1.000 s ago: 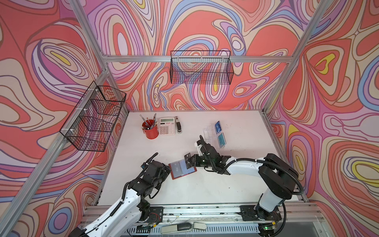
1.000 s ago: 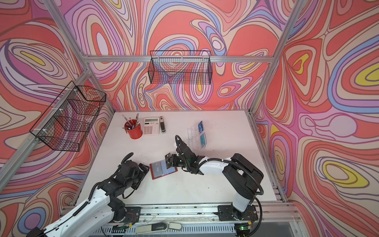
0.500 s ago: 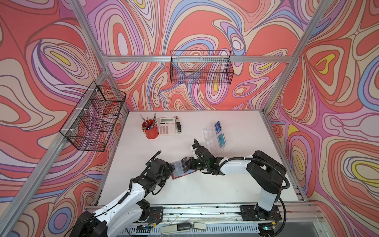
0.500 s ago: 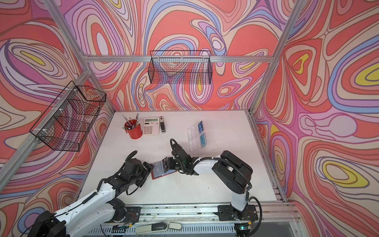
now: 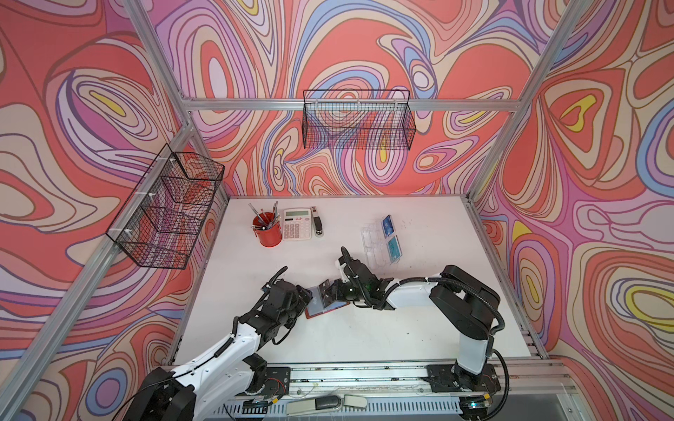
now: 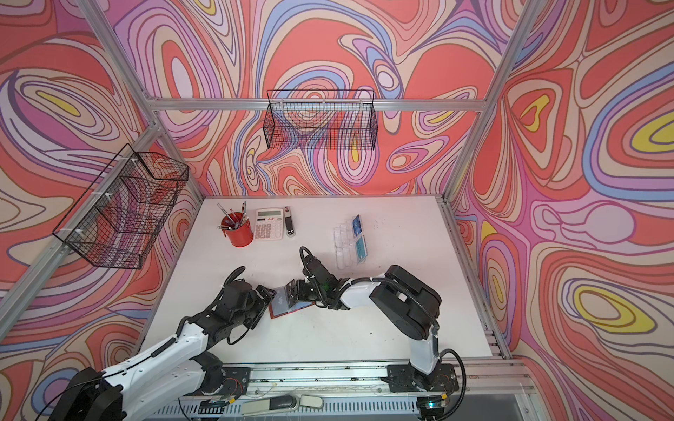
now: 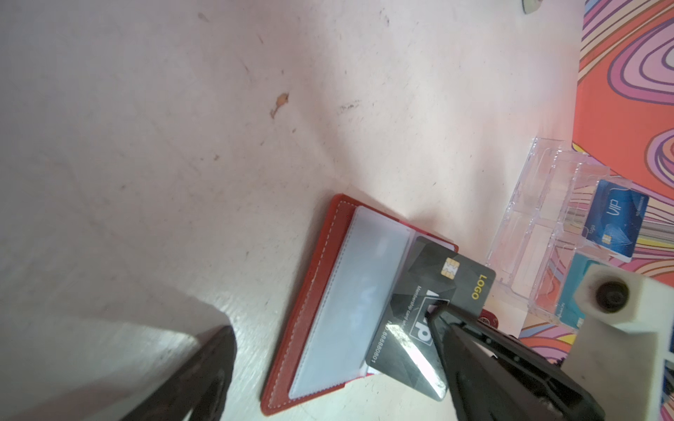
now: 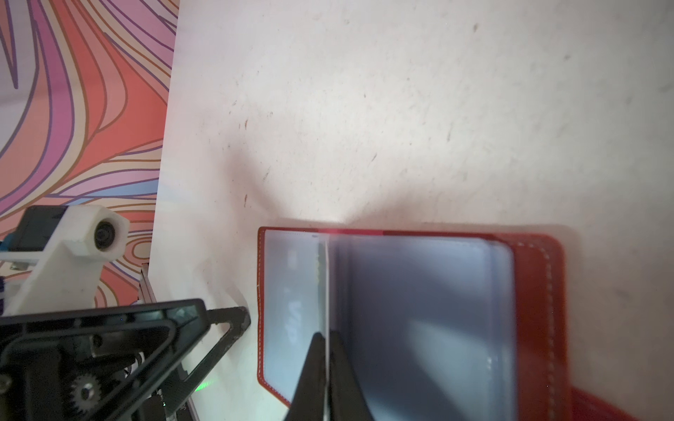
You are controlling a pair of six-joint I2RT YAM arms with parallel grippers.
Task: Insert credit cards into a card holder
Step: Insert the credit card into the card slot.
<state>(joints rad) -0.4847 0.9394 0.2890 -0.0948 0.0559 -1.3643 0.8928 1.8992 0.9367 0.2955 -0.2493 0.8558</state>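
Note:
The red card holder [image 5: 321,310] [image 6: 288,310] lies open on the white table, clear sleeves [image 7: 346,302] [image 8: 419,310] facing up. My right gripper [image 5: 333,291] [image 8: 327,350] is shut on a dark grey credit card [image 7: 448,277] [image 6: 281,298] with a gold chip and "VIP" lettering. The card stands tilted with one edge down at the holder's fold. Whether it is inside a sleeve I cannot tell. My left gripper [image 5: 304,297] [image 6: 268,293] is open beside the holder's left edge, holding nothing. A blue card [image 5: 387,223] [image 7: 616,218] and a teal card [image 5: 394,249] stand in the acrylic stand.
The clear acrylic tiered stand [image 5: 374,242] is behind the right arm. At the back left stand a red pen cup [image 5: 268,233], a calculator [image 5: 297,224] and a stapler [image 5: 318,222]. Wire baskets [image 5: 359,124] [image 5: 167,207] hang on the walls.
My left gripper has moved right, up to the holder's left edge. The right gripper has carried the card a little left and down onto the open sleeves.

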